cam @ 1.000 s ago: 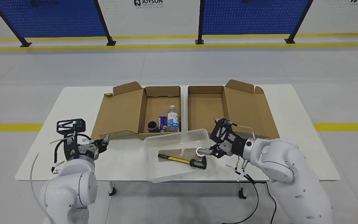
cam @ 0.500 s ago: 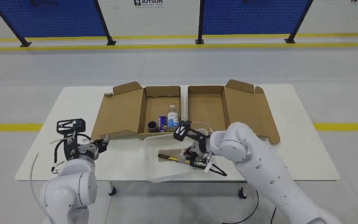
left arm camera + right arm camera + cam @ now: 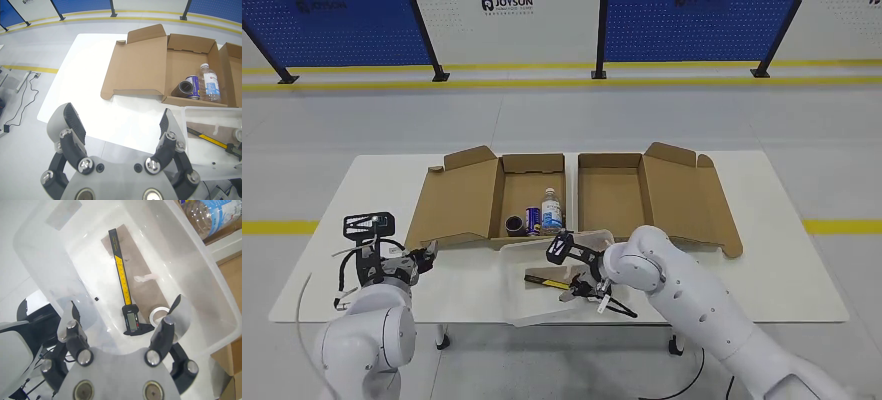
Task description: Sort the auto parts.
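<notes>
Caliper (image 3: 122, 283) lies flat in the clear bin (image 3: 517, 275), display up. Its long axis runs along the bin's length, roughly parallel to the table's front edge. The display head points to our right and the bare beam tip to our left, with the head a touch nearer the front edge.

The right gripper (image 3: 125, 300) hangs over the head end with its jaws spread wide and nothing pinched. The caliper head sits below the gap; we can't tell whether there is contact. A white ring (image 3: 159, 308) lies just beside the head, close to one finger. There is a small black bit (image 3: 96, 298) on the bin floor near the beam.

The left gripper (image 3: 117, 108) is also spread and empty, at the table's front-left edge, well apart from the bin.

The surface is a white table (image 3: 782, 270), and the bin sits at its front middle. Two open cardboard boxes stand side by side behind it. The left box (image 3: 457, 200) holds a bottle (image 3: 209, 83), a can (image 3: 192, 87) and a dark cylinder (image 3: 184, 88), all by its near wall. The right box (image 3: 612, 190) sits just behind the bin's right end.

The room has a grey floor with yellow lines and blue panels (image 3: 342, 30) on stands at the back. A cable (image 3: 24, 98) runs across the floor off the table's left side.
</notes>
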`<state>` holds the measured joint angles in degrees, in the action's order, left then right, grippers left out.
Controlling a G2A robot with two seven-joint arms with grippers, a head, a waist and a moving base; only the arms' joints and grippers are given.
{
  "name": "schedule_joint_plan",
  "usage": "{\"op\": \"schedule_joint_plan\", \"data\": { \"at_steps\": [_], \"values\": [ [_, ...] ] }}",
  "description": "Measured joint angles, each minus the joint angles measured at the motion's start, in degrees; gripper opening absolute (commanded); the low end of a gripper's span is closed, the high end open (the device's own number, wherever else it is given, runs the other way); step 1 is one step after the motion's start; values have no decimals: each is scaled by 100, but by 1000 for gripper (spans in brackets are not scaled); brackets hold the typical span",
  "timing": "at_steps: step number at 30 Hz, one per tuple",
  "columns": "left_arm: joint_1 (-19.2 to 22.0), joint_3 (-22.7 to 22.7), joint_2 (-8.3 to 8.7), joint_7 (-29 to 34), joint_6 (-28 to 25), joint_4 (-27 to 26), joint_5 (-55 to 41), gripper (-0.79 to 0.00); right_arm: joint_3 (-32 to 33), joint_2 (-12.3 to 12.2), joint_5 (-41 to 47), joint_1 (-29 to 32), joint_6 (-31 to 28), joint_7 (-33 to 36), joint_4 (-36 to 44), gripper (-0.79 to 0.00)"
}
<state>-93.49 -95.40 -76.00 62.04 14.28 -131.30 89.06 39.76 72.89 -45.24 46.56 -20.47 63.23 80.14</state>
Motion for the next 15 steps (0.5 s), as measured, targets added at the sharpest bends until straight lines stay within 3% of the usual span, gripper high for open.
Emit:
{"op": "schedule_joint_plan", "data": {
  "at_steps": [12,14,15],
  "values": [
    [0,0,0,0,0,0,0,0,-128,19,-114,107,136,104,61,0],
    [0,0,0,0,0,0,0,0,-209,44,-167,102,279,253,60,-403],
    [0,0,0,0,0,0,0,0,-229,54,-183,98,374,302,35,-409]
  ]
}}
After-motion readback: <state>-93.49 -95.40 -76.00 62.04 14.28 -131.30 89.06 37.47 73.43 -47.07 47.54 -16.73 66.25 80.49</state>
